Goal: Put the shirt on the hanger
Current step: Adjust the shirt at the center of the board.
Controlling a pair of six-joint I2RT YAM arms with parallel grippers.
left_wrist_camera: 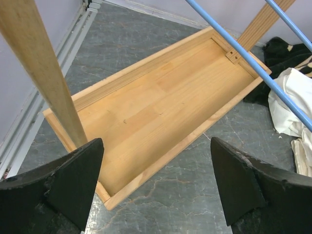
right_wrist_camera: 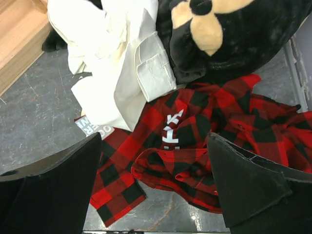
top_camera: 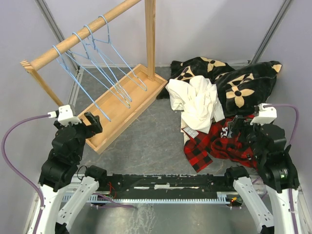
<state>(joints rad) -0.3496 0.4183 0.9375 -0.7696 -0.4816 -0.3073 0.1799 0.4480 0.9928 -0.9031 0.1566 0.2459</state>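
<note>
Basically not started: shirt point(top_camera: 197, 105) crumpled on counter point(top_camera: 156, 141) over plaid garment point(top_camera: 219, 144), hanger point(left_wrist_camera: 243, 57) on rack point(top_camera: 87, 34), both jaws released, empty. Next probably: right arm reaches the shirt's collar.

1. Left arm point(top_camera: 63, 156): stacked black joint housings, rounded and matte, above a white lower link.
2. Right arm point(top_camera: 273, 151): same build, with black housings and a white link near the base.
3. Left camera block point(top_camera: 67, 115), right camera block point(top_camera: 264, 114): white, boxy, one on each wrist.
4. Left cable point(top_camera: 9, 141), right cable point(top_camera: 292, 117): purple, round, each plugged into its camera block.
5. Left gripper point(left_wrist_camera: 156, 144): jaws dull black, wedge-shaped, with rough, pitted edges.
6. Right gripper point(right_wrist_camera: 155, 136): jaws alike, black, tapering to blunt tips.
7. Mounting rail point(top_camera: 170, 184): black bar joining both bases, with a pale toothed strip along its near edge and thin red wires beside the left base.
</note>
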